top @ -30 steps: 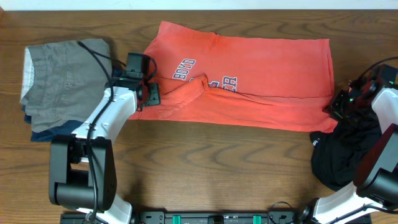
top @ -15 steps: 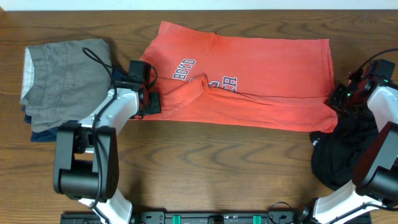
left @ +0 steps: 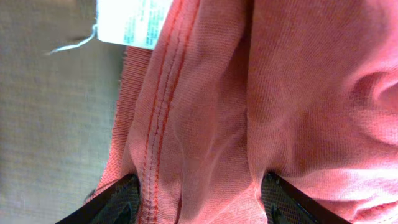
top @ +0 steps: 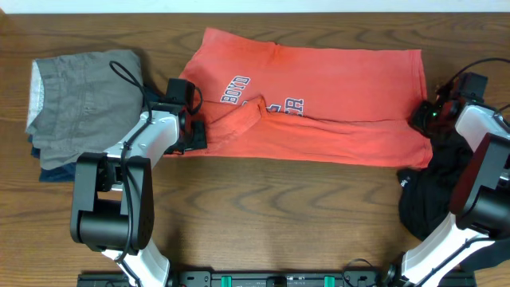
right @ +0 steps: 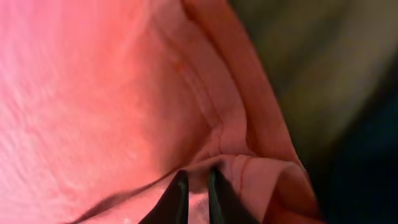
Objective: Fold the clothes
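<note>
The coral-red T-shirt (top: 335, 88) lies folded into a wide band across the table's middle, lettering showing at its left. My left gripper (top: 195, 131) is at its lower left edge. In the left wrist view its jaws (left: 199, 199) are wide apart with bunched shirt fabric (left: 280, 93) and a stitched hem between them; a white care label (left: 134, 22) shows above. My right gripper (top: 422, 118) is at the shirt's right edge, and its jaws (right: 198, 193) are pinched shut on a fold of the shirt (right: 93, 93). The black garment (top: 438, 199) lies crumpled at the right, under the right arm.
A grey garment with a pale waistband (top: 80, 96) lies folded at the far left on top of a navy blue garment (top: 56, 171). Bare wooden table (top: 279, 215) shows in front of the shirt.
My right gripper has moved up and slightly left along the shirt's right edge, from its lower corner. My left gripper has stayed at the shirt's lower left edge.
</note>
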Robot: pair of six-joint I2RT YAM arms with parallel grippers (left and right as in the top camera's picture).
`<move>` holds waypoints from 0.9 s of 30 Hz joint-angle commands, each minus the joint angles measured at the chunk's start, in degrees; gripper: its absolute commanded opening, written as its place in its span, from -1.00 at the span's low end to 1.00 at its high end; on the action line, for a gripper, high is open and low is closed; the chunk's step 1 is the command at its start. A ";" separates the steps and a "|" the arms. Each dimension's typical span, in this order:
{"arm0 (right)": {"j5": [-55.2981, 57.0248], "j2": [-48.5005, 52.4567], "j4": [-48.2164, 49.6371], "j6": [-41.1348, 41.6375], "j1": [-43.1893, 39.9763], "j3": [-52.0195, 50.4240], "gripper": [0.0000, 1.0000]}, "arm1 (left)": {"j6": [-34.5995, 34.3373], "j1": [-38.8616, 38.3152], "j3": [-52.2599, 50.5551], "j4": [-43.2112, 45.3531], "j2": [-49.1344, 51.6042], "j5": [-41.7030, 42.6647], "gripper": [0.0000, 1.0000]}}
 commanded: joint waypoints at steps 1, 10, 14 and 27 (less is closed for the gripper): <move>1.01 2.75 3.48 4.98 0.50 -0.17 -0.76 | -0.74 0.37 -2.16 -4.26 3.26 0.09 0.28; 0.13 2.73 6.05 3.93 1.36 -0.17 -0.66 | -3.34 0.37 -2.16 -10.93 3.26 0.28 0.14; 0.17 2.73 1.84 0.50 1.51 -0.17 -0.63 | -3.34 0.37 -2.16 -13.27 3.26 0.31 0.13; 4.07 -15.91 -15.50 -2.97 0.63 0.20 -0.56 | -6.10 0.37 -2.16 -26.43 3.21 0.39 0.05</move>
